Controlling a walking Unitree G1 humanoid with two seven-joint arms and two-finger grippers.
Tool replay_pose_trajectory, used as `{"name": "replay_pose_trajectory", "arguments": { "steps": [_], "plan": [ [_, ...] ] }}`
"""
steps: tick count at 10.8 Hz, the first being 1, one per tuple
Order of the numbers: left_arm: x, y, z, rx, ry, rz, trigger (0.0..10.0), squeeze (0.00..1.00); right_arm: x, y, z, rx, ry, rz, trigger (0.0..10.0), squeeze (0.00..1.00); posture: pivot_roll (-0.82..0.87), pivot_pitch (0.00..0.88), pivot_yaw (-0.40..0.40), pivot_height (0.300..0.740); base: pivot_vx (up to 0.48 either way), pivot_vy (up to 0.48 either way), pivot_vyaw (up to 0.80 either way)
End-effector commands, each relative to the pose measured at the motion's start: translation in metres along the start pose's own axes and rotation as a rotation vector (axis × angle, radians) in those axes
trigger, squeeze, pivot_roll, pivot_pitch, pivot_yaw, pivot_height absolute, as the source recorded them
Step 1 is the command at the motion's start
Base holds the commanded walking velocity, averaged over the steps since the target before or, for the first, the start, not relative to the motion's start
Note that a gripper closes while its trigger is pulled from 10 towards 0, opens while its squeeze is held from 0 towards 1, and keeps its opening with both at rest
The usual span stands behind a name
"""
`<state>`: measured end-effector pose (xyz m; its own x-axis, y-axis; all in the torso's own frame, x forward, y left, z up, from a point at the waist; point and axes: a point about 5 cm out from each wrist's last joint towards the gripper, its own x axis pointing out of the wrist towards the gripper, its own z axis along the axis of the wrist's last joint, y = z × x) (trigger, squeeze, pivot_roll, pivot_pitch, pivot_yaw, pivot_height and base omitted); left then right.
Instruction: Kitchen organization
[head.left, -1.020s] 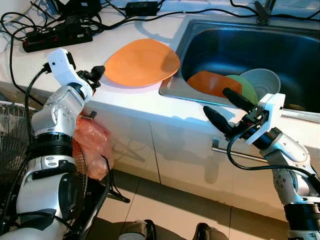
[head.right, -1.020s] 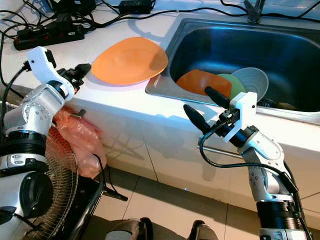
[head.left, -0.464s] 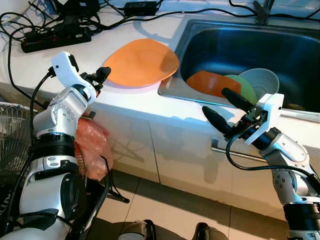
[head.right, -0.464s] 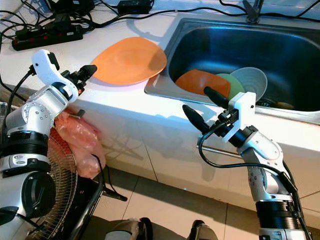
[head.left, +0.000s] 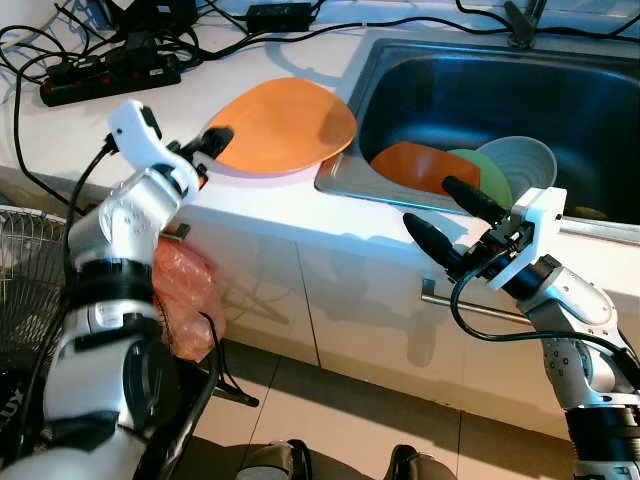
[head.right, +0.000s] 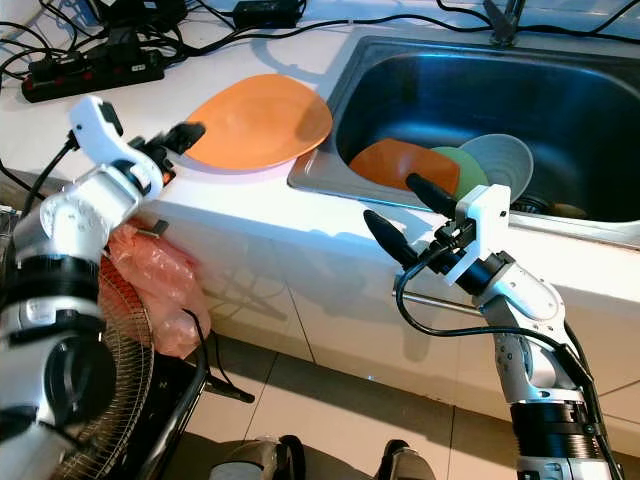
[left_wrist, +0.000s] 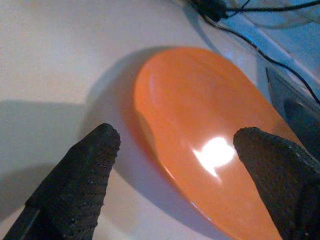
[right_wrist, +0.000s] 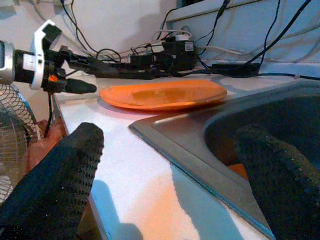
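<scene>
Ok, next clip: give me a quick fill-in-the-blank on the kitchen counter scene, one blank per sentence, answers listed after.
1. The large orange plate on the counter partly overhangs the rim of the ____.
2. The left gripper is at the plate's edge with its fingers ____.
3. Inside the sink, a pale bowl leans beside a green plate and a smaller ____ plate.
4. The right gripper is held in front of the ____.

Answers: sink; open; orange; sink
</scene>
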<state>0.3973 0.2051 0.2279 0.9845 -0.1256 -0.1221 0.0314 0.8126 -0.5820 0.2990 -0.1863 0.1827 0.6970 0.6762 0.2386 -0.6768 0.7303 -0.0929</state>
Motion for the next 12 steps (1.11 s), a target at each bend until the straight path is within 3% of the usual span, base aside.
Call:
{"name": "replay_pose_trajectory", "arguments": {
  "steps": [1,4,9,12],
  "plan": [
    [0.0,0.0,0.005,-0.041,0.012,0.004,10.0,0.0,0.0,0.004,-0.008,0.02,0.033,0.016,10.0,0.0,0.01,0.132,0.112,0.74,0.0,0.0,0.0],
    [0.007,-0.01,0.006,-0.098,0.059,0.009,10.0,0.0,0.002,0.007,-0.009,0.02,0.033,0.03,10.0,0.0,0.01,0.119,0.121,0.74,0.0,0.0,0.0],
    [0.008,-0.001,0.004,-0.114,0.103,0.092,10.0,0.0,0.003,0.008,-0.009,0.021,0.034,0.038,10.0,0.0,0.01,0.124,0.122,0.74,0.0,0.0,0.0],
    [0.012,-0.007,-0.002,-0.126,0.115,0.09,10.0,0.0,0.0,0.006,-0.007,0.015,0.038,0.033,10.0,0.0,0.0,0.146,0.117,0.74,0.0,0.0,0.0]
  ]
}}
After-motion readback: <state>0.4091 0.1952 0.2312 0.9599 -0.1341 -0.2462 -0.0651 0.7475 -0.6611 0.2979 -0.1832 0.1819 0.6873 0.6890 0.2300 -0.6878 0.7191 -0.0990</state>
